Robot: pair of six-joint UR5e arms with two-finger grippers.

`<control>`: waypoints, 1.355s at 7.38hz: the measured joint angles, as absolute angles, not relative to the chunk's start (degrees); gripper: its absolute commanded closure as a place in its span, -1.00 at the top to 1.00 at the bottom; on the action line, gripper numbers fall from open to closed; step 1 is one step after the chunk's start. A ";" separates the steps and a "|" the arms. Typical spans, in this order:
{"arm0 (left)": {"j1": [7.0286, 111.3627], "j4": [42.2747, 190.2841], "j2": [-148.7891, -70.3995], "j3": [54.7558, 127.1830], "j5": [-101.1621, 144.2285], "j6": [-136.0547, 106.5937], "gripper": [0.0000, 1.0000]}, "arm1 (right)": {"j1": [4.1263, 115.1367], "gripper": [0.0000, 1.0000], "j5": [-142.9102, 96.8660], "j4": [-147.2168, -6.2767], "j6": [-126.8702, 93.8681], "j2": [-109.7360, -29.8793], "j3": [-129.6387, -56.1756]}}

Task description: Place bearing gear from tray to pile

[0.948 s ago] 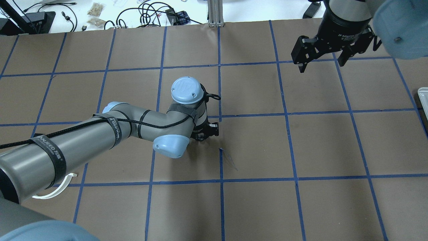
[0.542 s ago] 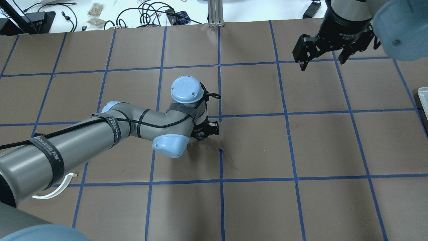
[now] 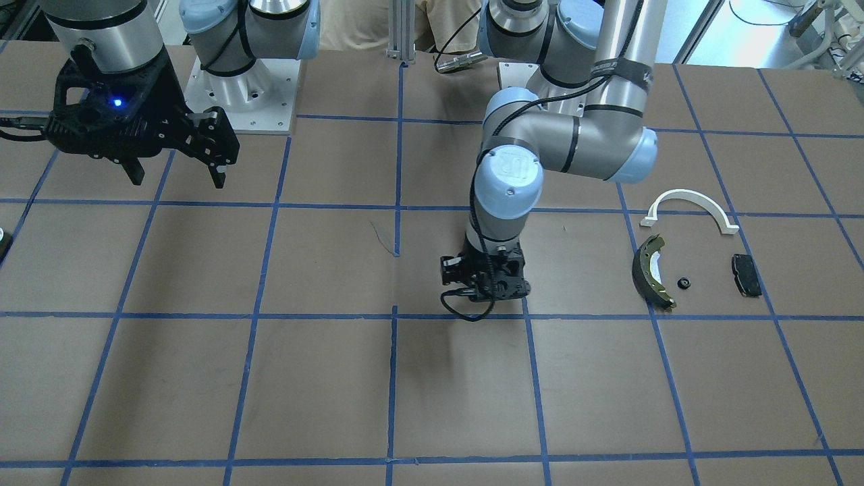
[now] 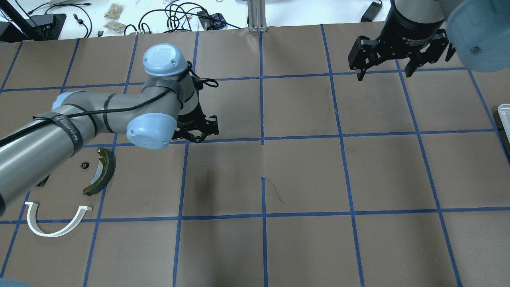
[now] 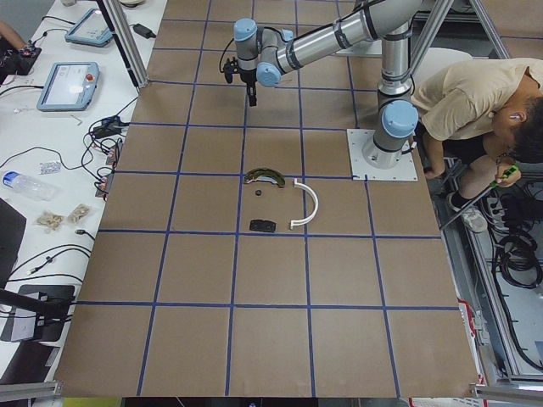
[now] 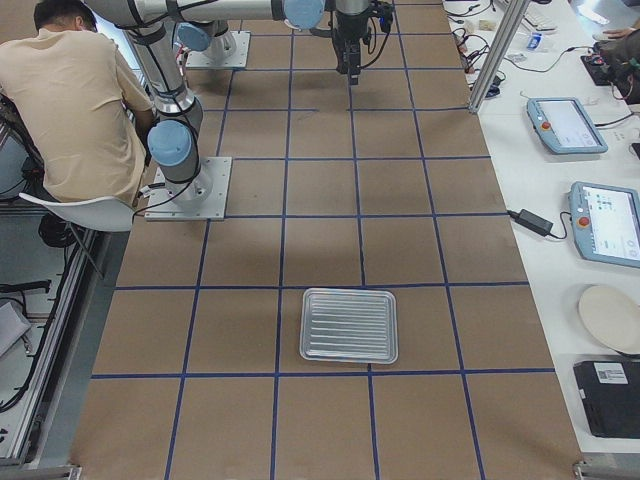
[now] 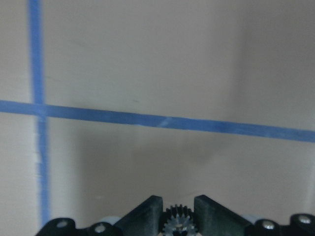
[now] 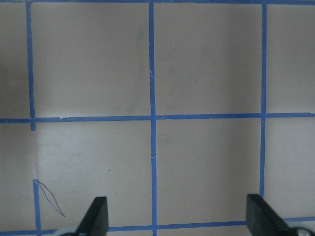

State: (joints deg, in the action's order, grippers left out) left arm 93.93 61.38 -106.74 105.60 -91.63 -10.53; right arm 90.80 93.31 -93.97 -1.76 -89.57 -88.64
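My left gripper [image 4: 198, 131] is shut on the bearing gear [image 7: 178, 223], a small dark toothed wheel held between the fingertips just above the brown table. It hangs near a blue tape line, to the right of the pile in the overhead view. The pile holds a white half-ring arch [image 4: 55, 221], a dark brake shoe with an olive rim [image 4: 101, 171], a small black round part [image 4: 84, 165] and a black pad [image 3: 746, 273]. The metal tray [image 6: 350, 325] lies far off on my right side and looks empty. My right gripper [image 4: 384, 69] is open and empty at the far right.
The table is brown paper with a blue tape grid. The tray's corner shows at the right edge of the overhead view [image 4: 504, 115]. Cables and clutter lie beyond the far edge [image 4: 179, 16]. A person [image 6: 75, 100] sits behind the robot bases.
My left arm has swung left and away from me, carrying the gear from the table's middle towards the pile. The brake shoe and arch are now uncovered. The right gripper has barely moved.
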 measured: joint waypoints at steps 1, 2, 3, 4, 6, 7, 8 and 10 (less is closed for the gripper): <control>88.72 63.33 -105.49 105.64 -92.65 -2.81 -0.75 | 90.84 1.00 93.06 -93.91 -2.16 -89.52 -88.73; 82.34 63.93 -105.08 105.97 -94.21 8.61 -0.75 | 90.86 1.00 92.41 -93.84 -2.30 -89.46 -88.83; 75.42 63.54 -105.63 105.98 -96.34 19.64 -0.75 | 90.87 1.00 91.71 -93.84 -2.35 -89.39 -88.89; 69.84 60.87 -107.08 106.03 -98.16 28.55 -0.74 | 90.87 1.00 91.35 -93.92 -2.37 -89.37 -88.92; 62.17 54.03 -111.16 106.44 -99.11 40.61 -0.55 | 90.87 1.00 90.70 -94.02 -2.37 -89.32 -88.94; 59.27 53.00 -112.51 106.78 -99.01 42.78 -0.55 | 90.87 1.00 90.28 -94.06 -2.38 -89.31 -88.94; 57.37 52.61 -113.04 107.64 -99.03 43.72 -0.45 | 90.88 1.00 90.08 -94.06 -2.37 -89.30 -88.94; 56.13 52.26 -112.68 109.46 -99.21 44.16 1.00 | 90.88 1.00 90.01 -93.99 -2.37 -89.32 -88.95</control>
